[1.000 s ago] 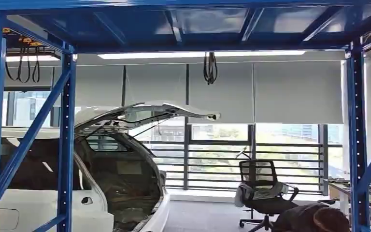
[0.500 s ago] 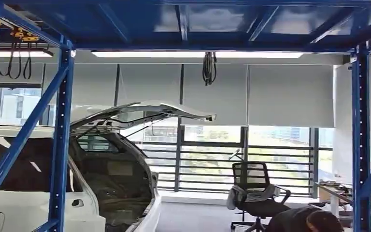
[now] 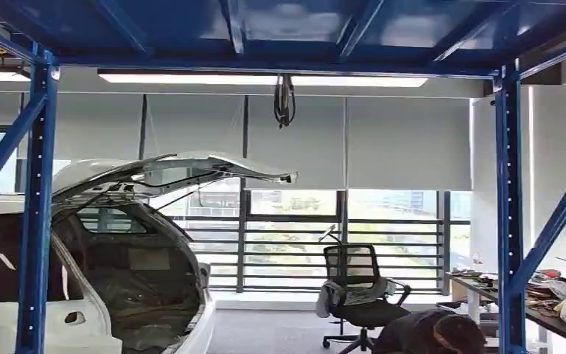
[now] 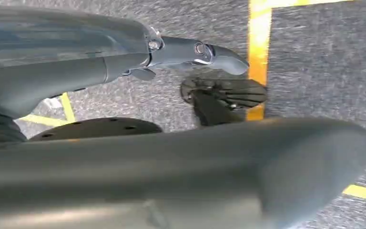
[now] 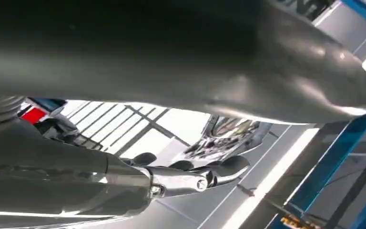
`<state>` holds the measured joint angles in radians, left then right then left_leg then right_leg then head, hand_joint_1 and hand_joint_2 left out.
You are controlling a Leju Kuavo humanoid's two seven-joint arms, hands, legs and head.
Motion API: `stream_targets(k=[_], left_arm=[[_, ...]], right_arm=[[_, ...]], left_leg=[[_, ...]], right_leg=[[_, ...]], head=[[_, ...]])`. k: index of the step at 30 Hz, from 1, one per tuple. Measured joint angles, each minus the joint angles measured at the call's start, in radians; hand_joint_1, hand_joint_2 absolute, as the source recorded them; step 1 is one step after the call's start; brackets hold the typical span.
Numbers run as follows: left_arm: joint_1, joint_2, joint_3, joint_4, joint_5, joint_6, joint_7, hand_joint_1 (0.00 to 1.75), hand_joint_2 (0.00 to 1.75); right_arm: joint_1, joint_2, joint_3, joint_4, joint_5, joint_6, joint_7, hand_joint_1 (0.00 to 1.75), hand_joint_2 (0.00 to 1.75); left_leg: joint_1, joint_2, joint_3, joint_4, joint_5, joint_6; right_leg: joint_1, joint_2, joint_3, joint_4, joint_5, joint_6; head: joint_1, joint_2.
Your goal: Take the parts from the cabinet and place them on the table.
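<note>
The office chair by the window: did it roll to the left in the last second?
No. The office chair keeps its place against the window railing; the whole picture slid left, so the camera turned, not the chair.

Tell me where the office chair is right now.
In the head view the office chair stands low and right of centre, before the railed window, between the open-backed white car and the cluttered table.

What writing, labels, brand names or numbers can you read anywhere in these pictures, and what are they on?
None can be read.
The white car with its hatch raised shows no badge or plate.
The clutter on the table is too small to read.
Dark marks at the blurred upper edge of the right wrist view may be letters, but are illegible.
</note>
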<state>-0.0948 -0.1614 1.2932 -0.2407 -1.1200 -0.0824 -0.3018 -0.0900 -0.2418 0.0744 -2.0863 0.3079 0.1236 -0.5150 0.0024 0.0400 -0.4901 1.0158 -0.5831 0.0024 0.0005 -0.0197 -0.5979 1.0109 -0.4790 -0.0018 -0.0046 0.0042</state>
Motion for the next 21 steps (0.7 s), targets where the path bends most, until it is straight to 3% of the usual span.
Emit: stream_targets(k=[1,2,3,4,5,6,8,9,10,11,13,15,16,17,19,20,21], left_arm=[[-0.002,0.000,-0.001,0.000,0.000,0.000,0.000,0.00,0.00],[-0.002,0.000,-0.002,0.000,0.000,0.000,0.000,0.00,0.00],[0.000,0.001,-0.003,0.000,-0.001,0.000,0.000,0.00,0.00],[0.001,0.002,-0.004,0.000,-0.001,0.000,0.000,0.00,0.00],[0.004,0.002,-0.004,0.000,-0.001,0.000,0.000,0.00,0.00],[0.007,0.002,-0.005,0.000,-0.001,0.000,0.000,0.00,0.00],[0.007,0.003,-0.005,0.000,-0.001,0.000,0.000,0.00,0.00],[0.007,0.004,-0.005,0.000,-0.001,0.000,0.000,0.00,0.00],[0.007,0.004,-0.005,0.001,-0.001,0.000,0.000,0.00,0.00],[0.004,0.004,-0.005,0.002,-0.001,0.000,0.000,0.00,0.00],[0.005,0.005,-0.005,0.002,-0.001,0.001,-0.001,0.00,0.00],[0.005,0.006,-0.005,0.002,-0.001,0.003,-0.001,0.00,0.00],[0.004,0.006,-0.005,0.002,-0.001,0.003,-0.002,0.00,0.00],[0.003,0.006,-0.005,0.002,-0.001,0.003,-0.002,0.00,0.00],[0.004,0.006,-0.005,0.002,-0.001,0.003,-0.002,0.00,0.00],[0.005,0.007,-0.005,0.002,-0.001,0.003,-0.002,0.00,0.00],[0.006,0.007,-0.005,0.002,-0.001,0.003,-0.002,0.00,0.00]], right_arm=[[-0.004,0.000,-0.002,-0.002,0.003,-0.001,-0.002,0.00,0.00],[-0.007,0.003,-0.001,-0.002,0.008,-0.002,-0.002,0.00,0.00],[-0.005,0.007,-0.001,-0.002,0.012,-0.006,-0.002,0.00,0.00],[-0.003,0.011,-0.001,-0.001,0.014,-0.009,-0.002,0.00,0.00],[-0.002,0.015,-0.001,-0.001,0.016,-0.009,0.000,0.00,0.00],[-0.001,0.018,-0.001,0.000,0.019,-0.010,0.001,0.00,0.00],[-0.001,0.024,0.000,0.000,0.029,-0.014,0.009,0.00,0.00],[-0.001,0.028,0.000,0.000,0.032,-0.016,0.011,0.00,0.00],[-0.001,0.029,0.001,0.000,0.035,-0.018,0.011,0.00,0.00],[-0.003,0.030,0.003,0.002,0.037,-0.019,0.014,0.00,0.00],[-0.001,0.031,0.005,0.002,0.038,-0.020,0.015,0.00,0.00],[-0.002,0.032,0.006,0.001,0.039,-0.020,0.017,0.00,0.00],[-0.004,0.032,0.007,0.000,0.039,-0.020,0.017,0.00,0.00],[-0.004,0.032,0.007,0.001,0.038,-0.021,0.020,0.00,0.00],[0.002,0.032,0.008,0.005,0.038,-0.021,0.023,0.00,0.00],[0.004,0.032,0.009,0.006,0.038,-0.021,0.024,0.00,0.00],[0.005,0.032,0.010,0.009,0.038,-0.020,0.026,0.00,0.00]], left_leg=[[0.002,-0.018,-0.018,0.040,-0.019,-0.002],[0.004,-0.025,-0.055,0.109,-0.050,-0.005],[0.006,-0.028,-0.108,0.200,-0.083,-0.008],[0.008,-0.029,-0.157,0.273,-0.099,-0.012],[0.009,-0.029,-0.187,0.304,-0.090,-0.013],[0.011,-0.029,-0.193,0.285,-0.054,-0.016],[0.015,-0.029,-0.154,0.157,0.053,-0.020],[0.019,-0.030,-0.124,0.063,0.112,-0.021],[0.014,-0.036,-0.116,0.056,0.098,-0.021],[0.013,-0.035,-0.101,0.026,0.083,-0.007],[0.008,-0.036,-0.104,0.029,0.080,0.007],[0.015,-0.036,-0.095,0.021,0.080,0.019],[0.015,-0.036,-0.090,0.018,0.077,0.026],[0.015,-0.035,-0.085,0.017,0.073,0.030],[0.014,-0.035,-0.077,0.017,0.065,0.035],[0.014,-0.035,-0.072,0.017,0.060,0.035],[0.013,-0.035,-0.064,0.017,0.055,0.035]], right_leg=[[-0.003,0.005,0.007,-0.005,-0.003,-0.004],[-0.004,0.007,0.011,-0.006,-0.005,-0.008],[-0.004,0.013,0.015,-0.006,-0.010,-0.011],[-0.004,0.020,0.019,-0.005,-0.014,-0.010],[-0.005,0.025,0.026,-0.005,-0.019,-0.009],[-0.006,0.030,0.035,-0.005,-0.026,-0.007],[-0.009,0.037,0.059,-0.005,-0.041,0.001],[-0.010,0.038,0.074,-0.005,-0.053,0.007],[-0.005,0.040,0.078,-0.004,-0.059,0.014],[-0.005,0.044,0.075,0.001,-0.063,0.022],[-0.009,0.043,0.076,-0.009,-0.063,0.030],[-0.011,0.037,0.082,-0.003,-0.075,0.041],[-0.011,0.032,0.066,0.034,-0.093,0.044],[-0.012,0.031,0.029,0.105,-0.123,0.047],[-0.012,0.031,-0.066,0.266,-0.173,0.051],[-0.012,0.030,-0.099,0.308,-0.172,0.052],[-0.012,0.030,-0.110,0.303,-0.147,0.051]], head=[[0.001,0.000],[0.001,0.000],[0.001,0.000],[0.001,0.000],[0.001,-0.001],[0.001,-0.001],[0.001,-0.001],[0.001,-0.001],[0.000,-0.001],[0.000,-0.001],[0.001,-0.001],[0.001,0.000],[0.001,0.000],[0.000,-0.001],[0.000,-0.001],[0.000,-0.001],[0.000,-0.001]])
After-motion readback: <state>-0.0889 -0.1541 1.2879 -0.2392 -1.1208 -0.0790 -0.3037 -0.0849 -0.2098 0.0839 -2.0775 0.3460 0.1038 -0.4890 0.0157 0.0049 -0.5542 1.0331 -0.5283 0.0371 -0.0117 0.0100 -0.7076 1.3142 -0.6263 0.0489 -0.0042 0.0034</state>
